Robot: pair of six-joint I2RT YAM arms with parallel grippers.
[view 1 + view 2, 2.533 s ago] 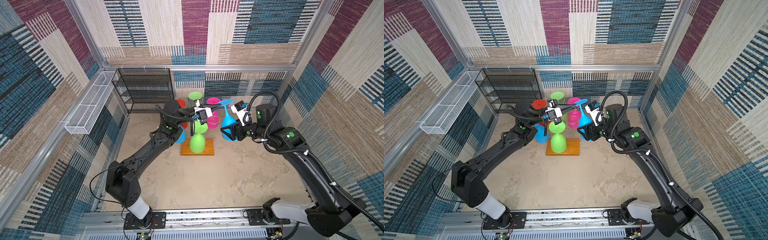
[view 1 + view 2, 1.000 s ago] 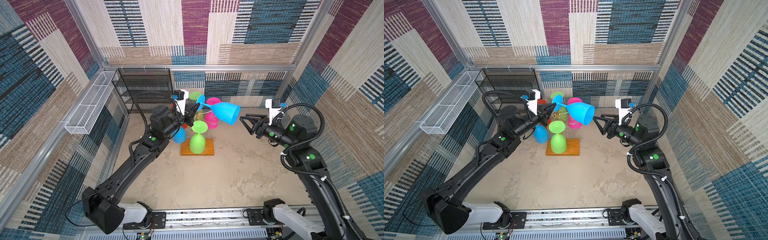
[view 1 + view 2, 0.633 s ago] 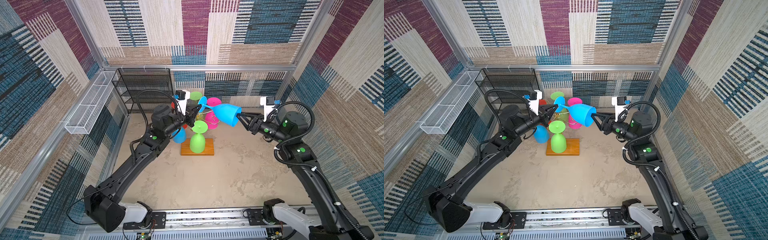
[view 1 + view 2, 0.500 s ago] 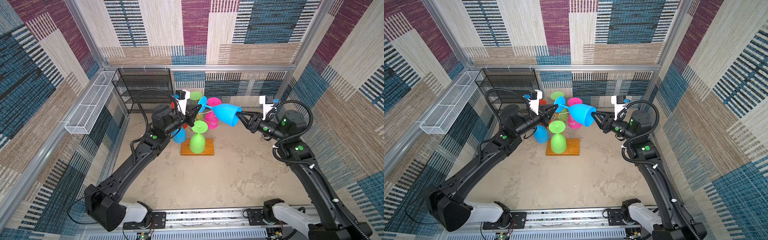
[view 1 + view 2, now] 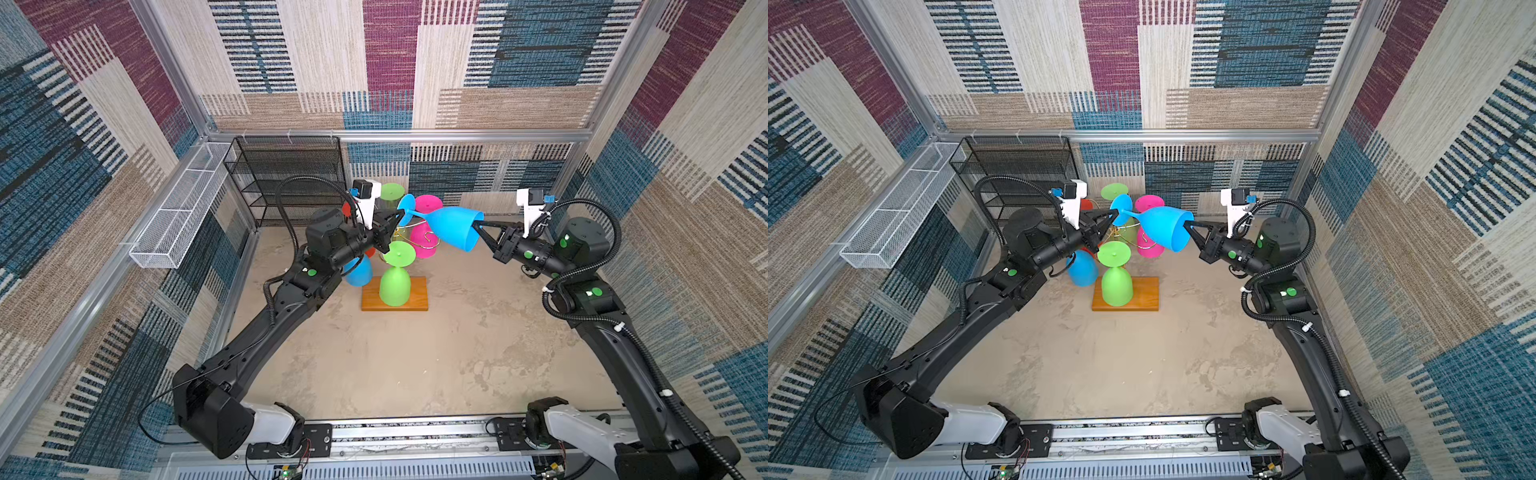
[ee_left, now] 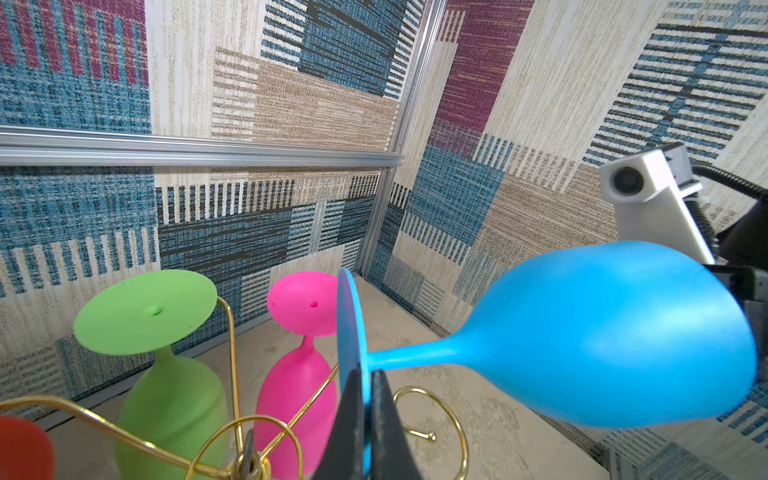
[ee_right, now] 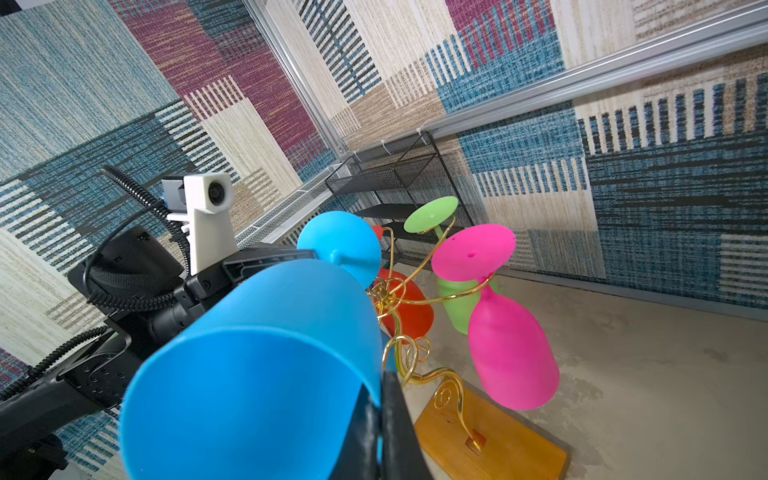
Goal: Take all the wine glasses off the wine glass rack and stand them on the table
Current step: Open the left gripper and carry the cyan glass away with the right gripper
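A blue wine glass (image 5: 453, 228) (image 5: 1163, 228) lies sideways in the air above the wine glass rack, clear of its arms. My left gripper (image 5: 401, 212) (image 6: 366, 374) is shut on the edge of the glass's foot disc. My right gripper (image 5: 473, 226) (image 7: 380, 386) is shut on the bowl's rim, one finger inside the bowl (image 7: 249, 374). The wine glass rack, gold scroll arms (image 6: 232, 440) on a wooden base (image 5: 417, 299) (image 7: 498, 440), stands just below. A green glass (image 5: 395, 286), a pink glass (image 5: 424, 243) and another blue glass (image 5: 359, 270) hang on it upside down.
A second green glass (image 5: 391, 193) and a red glass (image 7: 409, 307) hang on the rack's far side. A black mesh shelf unit (image 5: 291, 178) stands at the back left. A long white wire basket (image 5: 174, 220) hangs along the left wall.
My right gripper moved up from open air to the blue glass's bowl and shut on its rim. The left gripper kept hold of the foot and moved sideways and a little down.
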